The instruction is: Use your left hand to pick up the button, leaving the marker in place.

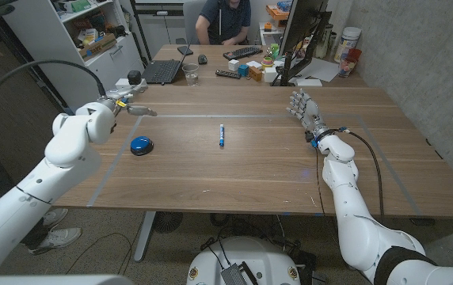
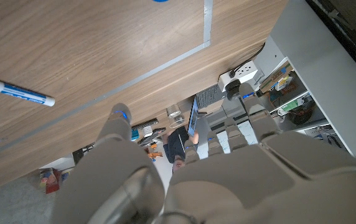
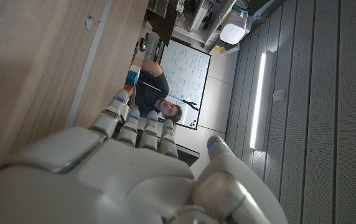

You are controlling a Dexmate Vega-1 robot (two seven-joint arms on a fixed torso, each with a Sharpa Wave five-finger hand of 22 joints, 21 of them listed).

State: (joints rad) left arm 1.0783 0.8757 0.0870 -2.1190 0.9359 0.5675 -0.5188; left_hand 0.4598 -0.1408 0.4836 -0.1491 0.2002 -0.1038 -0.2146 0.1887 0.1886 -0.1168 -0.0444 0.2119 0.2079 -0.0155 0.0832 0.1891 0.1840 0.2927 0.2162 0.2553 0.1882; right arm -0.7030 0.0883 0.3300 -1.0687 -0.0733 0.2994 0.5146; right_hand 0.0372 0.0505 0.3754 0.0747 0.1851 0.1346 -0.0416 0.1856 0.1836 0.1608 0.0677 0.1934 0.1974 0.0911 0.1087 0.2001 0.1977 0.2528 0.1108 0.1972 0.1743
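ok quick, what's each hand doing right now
Left hand: open, holding nothing, held away from the button.
Right hand: open, fingers up, holding nothing.

White glossy arm shells, rounded segments. Left robot hand (image 1: 128, 104) grey-white, small blue dot on fingertip. Right robot hand (image 1: 303, 107) grey with dark joints, blue fingertip dots; black cable (image 1: 375, 170) along forearm.

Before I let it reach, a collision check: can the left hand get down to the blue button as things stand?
Probably yes. The left hand is open above the table, the button sits nearby with bare wood between, and the marker lies well aside.
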